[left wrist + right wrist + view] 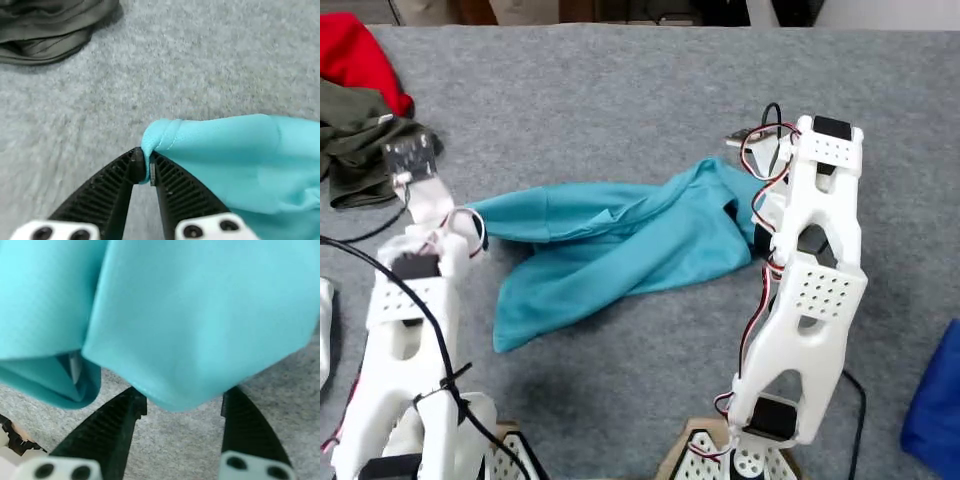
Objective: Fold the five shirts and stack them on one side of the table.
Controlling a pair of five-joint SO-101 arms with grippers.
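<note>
My left gripper [145, 161] is pinching the teal shirt's [620, 245] hem mid-table and my right gripper [183, 394] is spread at the opposite end, so I'd clamp right, then tension evenly to flatten.

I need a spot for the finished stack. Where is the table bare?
Widest: the far strip of table beyond the teal shirt. Also right of the right arm, beyond the blue shirt. Crowded: the left edge, with red shirt and olive shirt.
</note>
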